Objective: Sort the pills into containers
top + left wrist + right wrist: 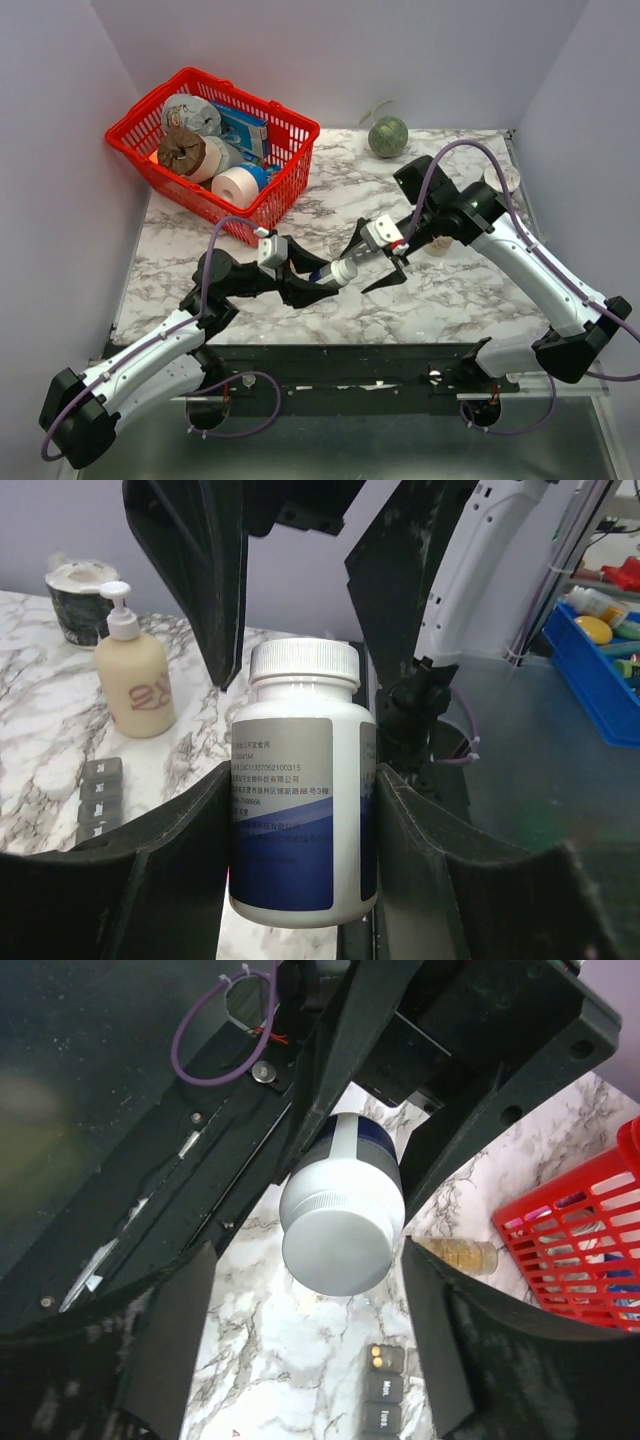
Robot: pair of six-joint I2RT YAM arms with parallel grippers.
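My left gripper (318, 278) is shut on a dark blue bottle with a white cap (336, 271), held above the marble table and pointing its cap at my right gripper (372, 262). The right gripper is open, its fingers on either side of the cap (343, 1228) without touching it. The bottle is in the middle of the left wrist view (300, 800). The clear vial of tan-yellow pills (460, 1254) lies on its side near the red basket. The dark-grey container strip (385, 1392) lies below the cap, its end compartment open with two yellow pills; it also shows in the left wrist view (97, 795).
A red wire basket (290, 185) holding rolls and a box stands at the back left. A green ball (388, 136) sits at the back. A beige pump bottle (135, 680) and a cup (80, 585) stand beyond the strip.
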